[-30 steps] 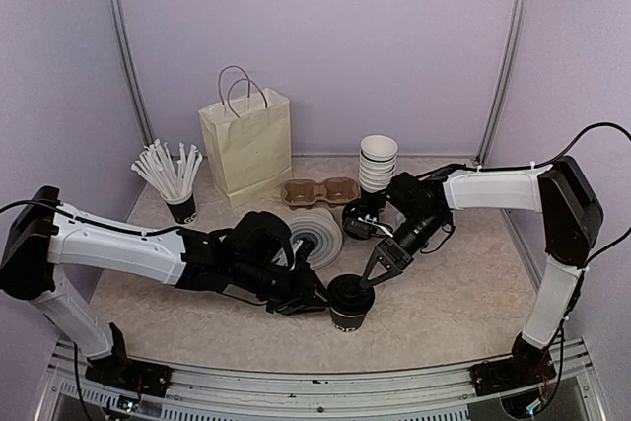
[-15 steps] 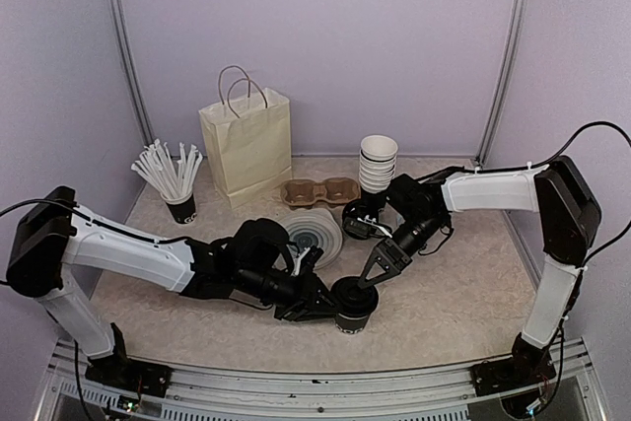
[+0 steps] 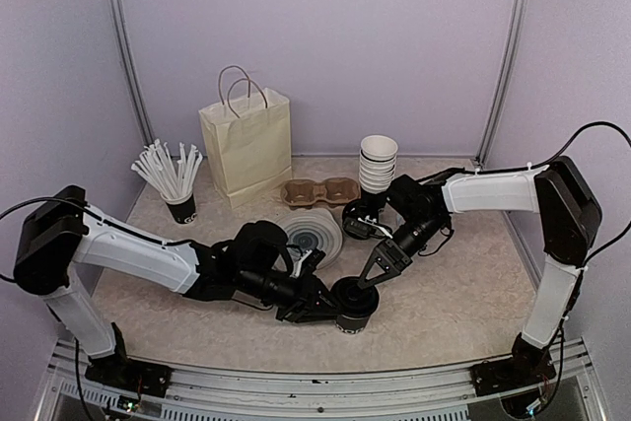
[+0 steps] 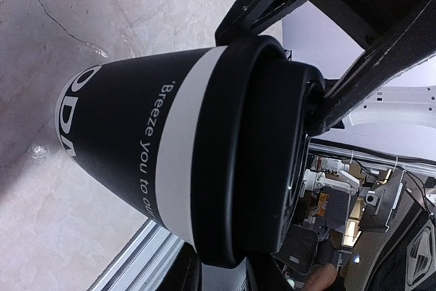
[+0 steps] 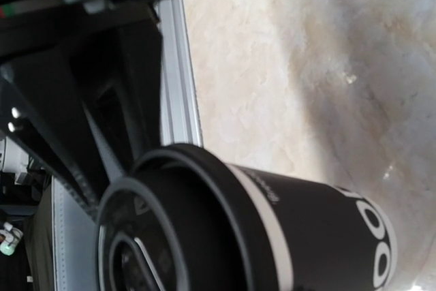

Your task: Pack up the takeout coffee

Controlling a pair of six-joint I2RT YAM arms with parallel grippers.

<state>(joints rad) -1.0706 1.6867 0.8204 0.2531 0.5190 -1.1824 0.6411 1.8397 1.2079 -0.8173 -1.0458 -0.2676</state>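
The takeout coffee (image 3: 352, 315), a black paper cup with white lettering and a black lid, stands upright near the table's front middle. It fills the left wrist view (image 4: 136, 141) and shows in the right wrist view (image 5: 320, 223). My left gripper (image 3: 325, 311) reaches in from the left and is shut on the cup. Its fingers (image 4: 184, 279) bracket the lid's rim on the right of the left wrist view. My right gripper (image 3: 370, 281) comes down from the upper right with jaws apart. One of its fingers (image 4: 368, 59) rests on the lid's top and the other passes beside the rim.
A cream paper bag (image 3: 246, 145) stands at the back left, with a brown cup carrier (image 3: 320, 190) and a stack of white cups (image 3: 378, 163) to its right. A black cup of white sticks (image 3: 173, 179) is at the left. A grey round stack (image 3: 311, 234) lies behind the arms.
My left arm has pushed a little further right and its jaws closed slightly on the cup, which shifted a touch toward the front. The right gripper has held its place.
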